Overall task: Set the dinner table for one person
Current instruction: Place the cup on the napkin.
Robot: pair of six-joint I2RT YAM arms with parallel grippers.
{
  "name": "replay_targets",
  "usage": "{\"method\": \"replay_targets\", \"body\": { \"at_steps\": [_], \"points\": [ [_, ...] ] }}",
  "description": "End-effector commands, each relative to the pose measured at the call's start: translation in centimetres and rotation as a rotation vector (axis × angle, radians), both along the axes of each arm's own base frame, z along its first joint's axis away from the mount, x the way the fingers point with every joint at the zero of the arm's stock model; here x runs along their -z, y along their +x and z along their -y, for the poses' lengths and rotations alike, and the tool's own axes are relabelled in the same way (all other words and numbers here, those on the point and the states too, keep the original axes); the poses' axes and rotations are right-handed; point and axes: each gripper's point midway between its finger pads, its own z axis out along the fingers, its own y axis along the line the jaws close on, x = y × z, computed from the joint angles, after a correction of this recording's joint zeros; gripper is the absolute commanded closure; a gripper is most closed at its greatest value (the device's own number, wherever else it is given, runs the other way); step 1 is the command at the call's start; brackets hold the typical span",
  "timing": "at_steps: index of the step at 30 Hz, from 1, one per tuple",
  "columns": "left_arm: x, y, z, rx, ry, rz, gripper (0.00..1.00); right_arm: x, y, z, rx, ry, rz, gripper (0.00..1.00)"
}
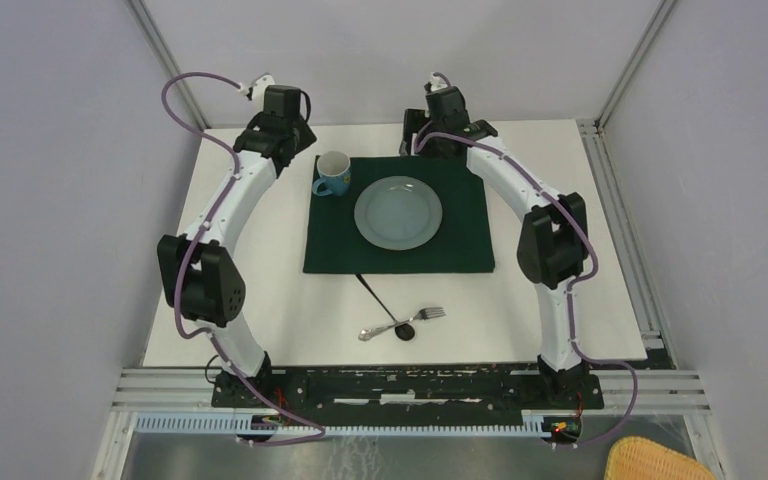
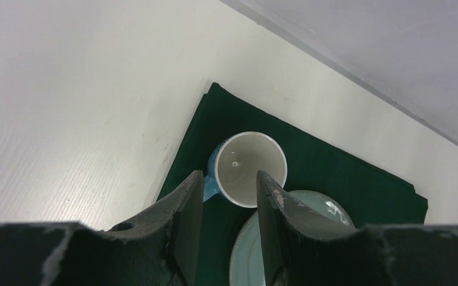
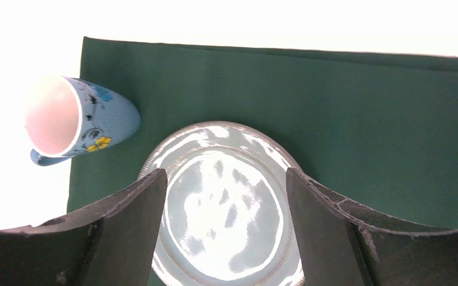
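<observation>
Hovering above mug [image 1: 332, 172] at far-left corner of cloth [image 1: 460, 250], left gripper [image 2: 229, 179] is standing part-open and empty. Right gripper [image 3: 225, 176] is gaping over plate [image 1: 398, 212], holding nothing. White table [image 1: 260, 320] is lying under everything. Judging cutlery next: fork [image 1: 415, 317] near front edge is calling for low, flat pinch.

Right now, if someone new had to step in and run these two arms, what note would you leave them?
Left gripper: open, empty, above the mug.
Right gripper: open, empty, above the plate.
Where: the green cloth lies in the middle of the table, with the plate on its middle and the mug upright at its far left corner.
Done: plate and mug look placed.
Left: the fork and a dark utensil lie crossed on the bare table near the arm bases. They probably belong beside the plate.
</observation>
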Motion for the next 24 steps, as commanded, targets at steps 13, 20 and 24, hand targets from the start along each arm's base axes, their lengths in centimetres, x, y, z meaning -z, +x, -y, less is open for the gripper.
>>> {"method": "replay_targets", "body": {
  "at_steps": [13, 20, 24],
  "points": [
    [0.2, -4.2, -4.7, -0.063, -0.013, 0.025, 0.55, 1.2, -1.0, -8.8, -0.177, -0.086, 0.0, 0.27],
    [0.3, -5.2, -5.5, -0.073, -0.01, 0.018, 0.55, 0.2, -1.3, -10.3, -0.192, -0.031, 0.05, 0.26],
    [0.5, -5.7, -5.6, -0.07, -0.015, 0.013, 0.55, -0.4, -0.8, -11.6, -0.197, 0.043, 0.073, 0.26]
  ]
}}
